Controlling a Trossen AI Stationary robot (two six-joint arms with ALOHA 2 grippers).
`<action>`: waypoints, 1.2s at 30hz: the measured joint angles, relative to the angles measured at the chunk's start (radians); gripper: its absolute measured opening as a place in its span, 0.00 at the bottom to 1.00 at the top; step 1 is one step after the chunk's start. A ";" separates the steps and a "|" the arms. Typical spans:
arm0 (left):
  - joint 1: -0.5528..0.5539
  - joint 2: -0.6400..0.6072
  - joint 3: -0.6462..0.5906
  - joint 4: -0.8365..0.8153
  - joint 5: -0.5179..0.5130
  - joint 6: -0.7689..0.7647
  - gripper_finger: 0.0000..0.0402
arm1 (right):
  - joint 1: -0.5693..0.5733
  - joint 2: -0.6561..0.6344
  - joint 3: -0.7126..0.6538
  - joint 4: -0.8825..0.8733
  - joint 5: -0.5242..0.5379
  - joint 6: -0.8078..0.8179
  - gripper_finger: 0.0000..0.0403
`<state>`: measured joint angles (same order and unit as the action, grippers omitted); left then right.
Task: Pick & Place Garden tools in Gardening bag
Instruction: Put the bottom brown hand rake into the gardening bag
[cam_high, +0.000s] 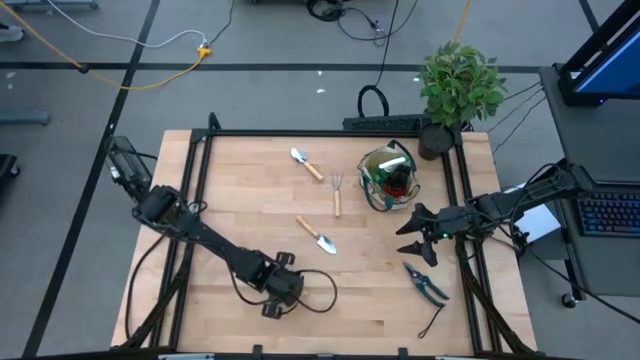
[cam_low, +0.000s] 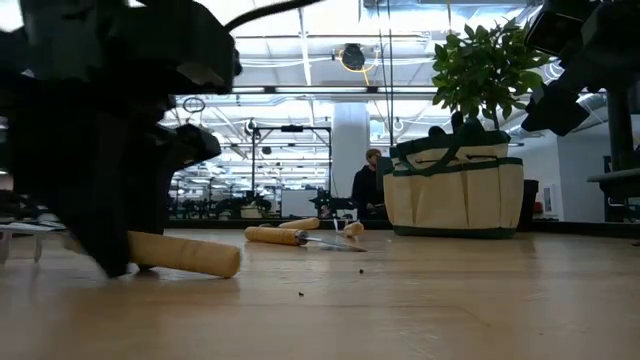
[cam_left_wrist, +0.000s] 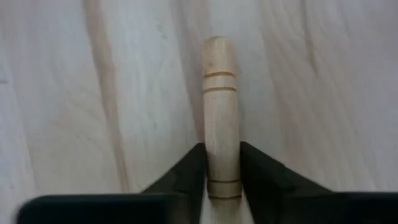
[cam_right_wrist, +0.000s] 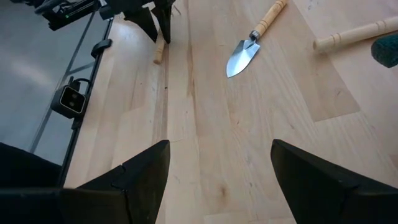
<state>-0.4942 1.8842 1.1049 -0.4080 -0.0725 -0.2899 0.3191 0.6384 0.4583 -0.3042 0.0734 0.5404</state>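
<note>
From above, the pale wooden surface (cam_high: 250, 220) sits in a black frame on a grey floor crossed by cables. The left gripper (cam_high: 283, 290) is low at the near edge. The right gripper (cam_high: 418, 238) hovers by the right rim, jaws spread wide, holding nothing. The gardening bag (cam_high: 388, 180) stands toward the far right, a potted plant (cam_high: 458, 85) just beyond the corner behind it. Two trowels (cam_high: 318, 236) and a small fork (cam_high: 337, 193) lie mid-surface, and pruning shears (cam_high: 427, 284) lie near the right gripper.

At surface height, a wooden handle (cam_low: 185, 255) lies flat under the dark left arm. The bag stands upright on the right, with a large bright hall and a person (cam_low: 367, 185) far behind.

The left wrist camera shows the jaws closed against both sides of the handle, which rests on the wood grain.

The right wrist camera shows its spread jaws over bare boards, one trowel beyond.
</note>
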 joint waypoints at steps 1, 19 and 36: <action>0.007 -0.001 0.000 0.000 0.003 -0.015 0.16 | 0.000 0.000 0.000 0.000 0.000 0.002 0.67; 0.282 -0.266 -0.002 0.146 0.184 -0.238 0.16 | 0.050 0.002 0.000 0.498 -0.018 -0.114 0.67; 0.467 -0.301 -0.001 0.703 0.091 -0.220 0.16 | -0.027 0.178 0.000 0.875 0.318 -0.445 0.67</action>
<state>-0.0270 1.5829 1.1043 0.2949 0.0184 -0.5101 0.2923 0.8168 0.4587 0.5712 0.3915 0.0952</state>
